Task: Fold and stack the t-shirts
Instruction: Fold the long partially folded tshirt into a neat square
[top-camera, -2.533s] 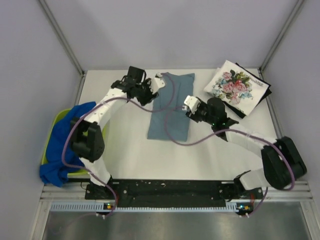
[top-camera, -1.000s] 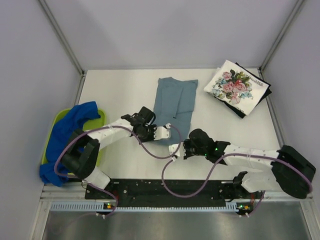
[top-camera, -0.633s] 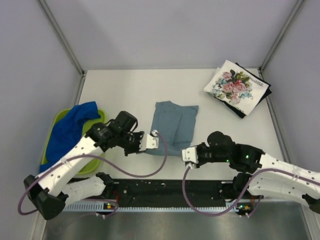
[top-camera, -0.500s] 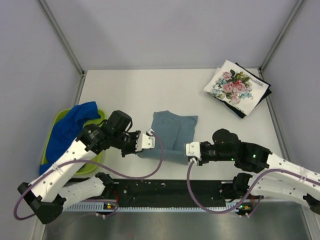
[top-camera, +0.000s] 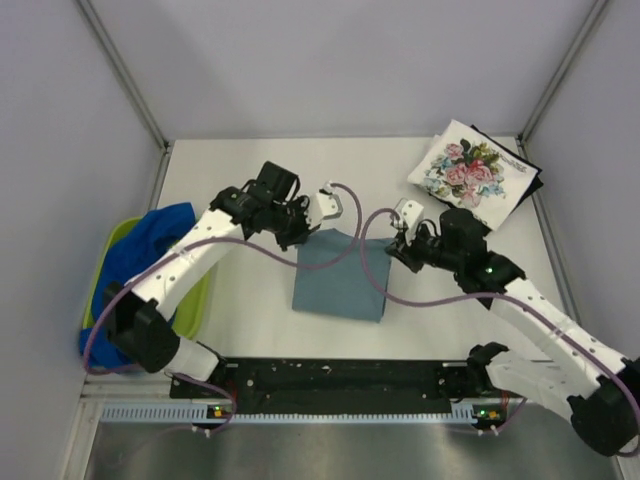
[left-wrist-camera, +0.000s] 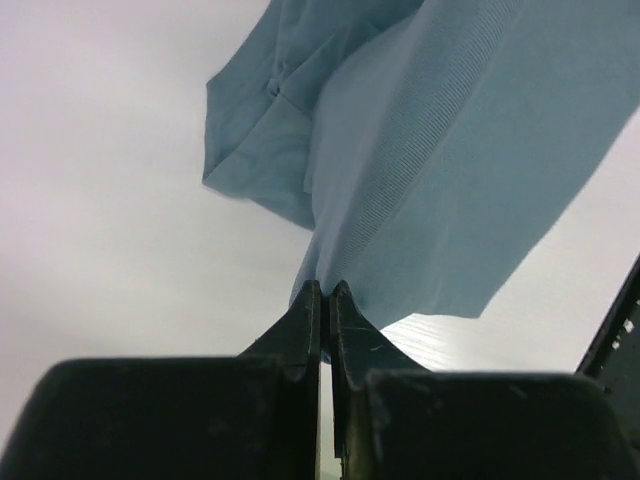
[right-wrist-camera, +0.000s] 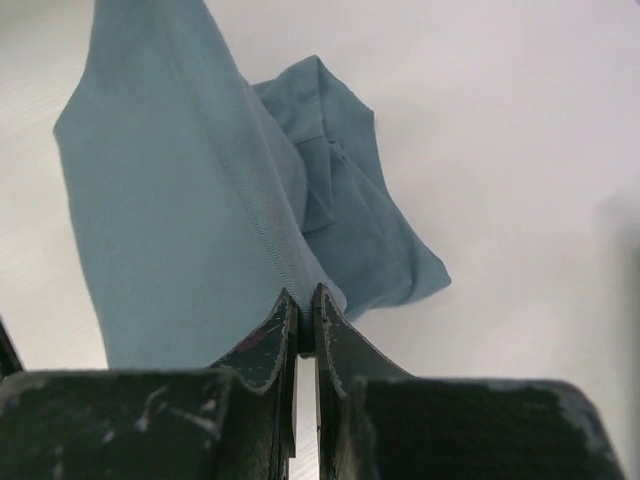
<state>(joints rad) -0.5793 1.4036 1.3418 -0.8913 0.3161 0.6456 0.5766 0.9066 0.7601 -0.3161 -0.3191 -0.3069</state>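
The grey-blue t-shirt lies folded on the white table in the middle, its far edge lifted. My left gripper is shut on the far left corner, with the cloth hanging away from the closed jaws. My right gripper is shut on the far right corner, pinched at the fingertips. The royal blue t-shirt is heaped at the left. The floral t-shirt lies folded on the black one at the far right.
A lime-green tray under the royal blue shirt sits at the table's left edge. Purple cables loop from both wrists over the shirt. Grey walls and metal posts enclose the table on three sides.
Both grippers picked up the grey-blue shirt's near edge, lifted it and carried it toward the far side, starting to fold the shirt over.
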